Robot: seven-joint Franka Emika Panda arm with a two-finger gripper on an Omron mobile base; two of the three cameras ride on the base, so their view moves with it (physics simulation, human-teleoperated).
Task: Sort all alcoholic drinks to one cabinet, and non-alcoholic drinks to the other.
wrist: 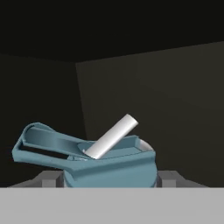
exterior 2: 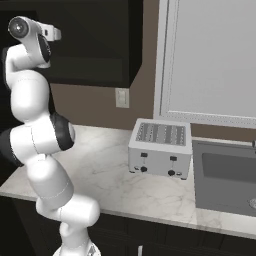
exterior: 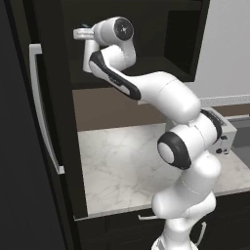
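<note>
Flask [wrist: 109,168] sits between the gripper [wrist: 109,178] fingertips inside a dark upper cabinet [exterior: 183,39], its light-blue spout lid and white straw facing the hand camera; the fingers appear clamped against its sides. Below, a toaster [exterior 2: 160,148] stands on the marble counter [exterior 2: 150,192].

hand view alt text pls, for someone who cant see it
Close up, the light-blue spout lid of the white flask sits between the claw's two finger tips, with a white straw angled up and to the right. Behind it are the dark inner walls of a cabinet.
</note>
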